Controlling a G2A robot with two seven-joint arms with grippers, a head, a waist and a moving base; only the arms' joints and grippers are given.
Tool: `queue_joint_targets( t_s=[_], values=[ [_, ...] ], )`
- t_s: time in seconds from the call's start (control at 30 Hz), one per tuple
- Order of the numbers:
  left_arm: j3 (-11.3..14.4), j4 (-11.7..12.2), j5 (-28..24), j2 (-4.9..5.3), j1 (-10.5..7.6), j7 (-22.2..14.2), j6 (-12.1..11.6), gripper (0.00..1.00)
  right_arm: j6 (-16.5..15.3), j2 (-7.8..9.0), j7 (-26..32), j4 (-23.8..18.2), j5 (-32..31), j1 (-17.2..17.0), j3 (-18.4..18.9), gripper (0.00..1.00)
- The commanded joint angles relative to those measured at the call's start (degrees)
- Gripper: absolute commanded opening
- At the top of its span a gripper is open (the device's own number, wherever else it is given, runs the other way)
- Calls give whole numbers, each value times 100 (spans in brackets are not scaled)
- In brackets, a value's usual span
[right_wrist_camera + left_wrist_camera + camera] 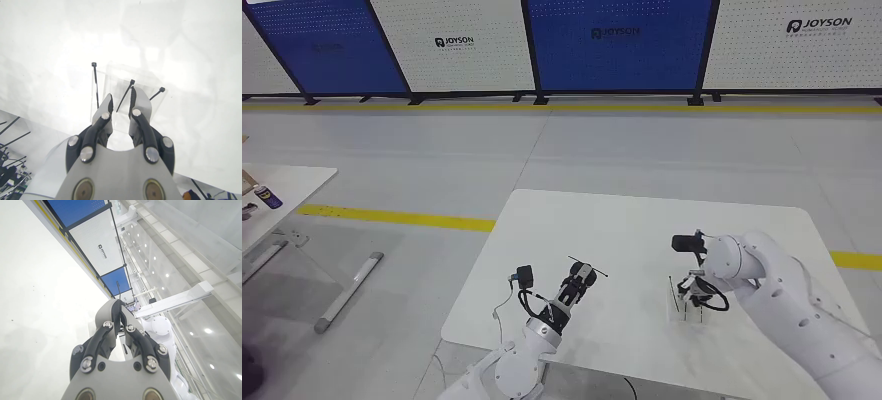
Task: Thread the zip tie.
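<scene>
- A clear acrylic stand is set on the white flat-topped table, toward its right near part.
- Three black plastic zip ties are stood side by side in the stand.
- The right gripper is placed at the stand, with the middle tie between its parted fingers.
- The left gripper is held left of the stand, well apart, clamped on a fourth black zip tie, which is stuck out past the fingertips.

— The zip tie looks like thin matt black plastic.
— The stand is clear glossy plastic, the table smooth white. The left gripper's pads are ribbed black, its pins bright metal.
</scene>
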Motion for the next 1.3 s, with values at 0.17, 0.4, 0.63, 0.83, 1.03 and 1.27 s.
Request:
queue_joint_targets(
  t_s=[0.17,0.4,0.63,0.83,1.03,1.27],
  values=[
    [0,0,0,0,0,0,0,0,0,-114,0,299,109,149,-189,6],
    [0,0,0,0,0,0,0,0,0,-163,0,561,311,294,-373,16],
    [0,0,0,0,0,0,0,0,0,-158,0,651,468,386,-447,0],
    [0,0,0,0,0,0,0,0,0,-89,0,619,580,396,-472,0],
    [0,0,0,0,0,0,0,0,0,81,0,244,785,351,-372,0],
    [0,0,0,0,0,0,0,0,0,600,0,-1066,373,-194,580,0]
  ],
)
